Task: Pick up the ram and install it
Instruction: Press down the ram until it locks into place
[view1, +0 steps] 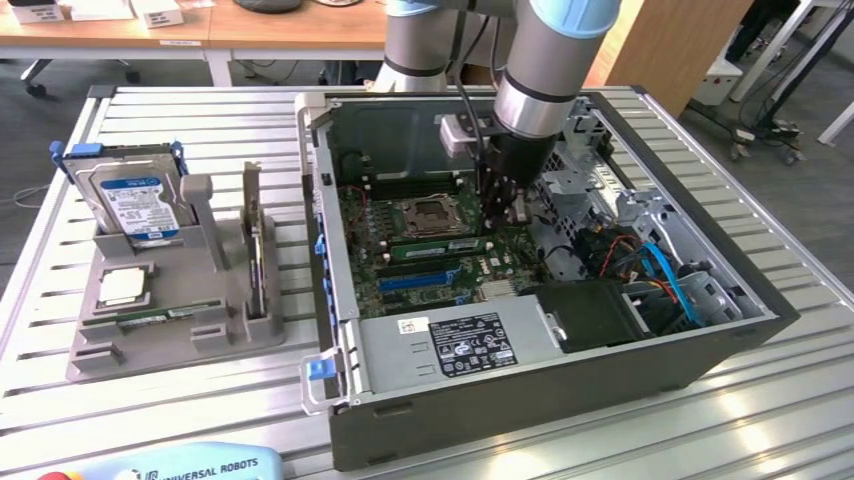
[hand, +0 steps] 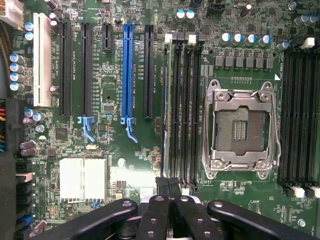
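The jaws (view1: 505, 215) are pressed together, low inside the computer case (view1: 534, 400) just beside the CPU socket (view1: 430, 212). The ram (view1: 434, 246) seems to lie in a memory slot alongside that socket. I cannot tell whether it is fully latched. Well away from the socket, a grey holder (view1: 174, 345) on the surface keeps the hard drive (view1: 134, 205) and a CPU chip (view1: 120, 287).

Silver-grey tubular arm (view1: 547, 70), pale-blue joint cap (view1: 567, 15), black cable (view1: 463, 95), black riveted claw (hand: 168, 186).
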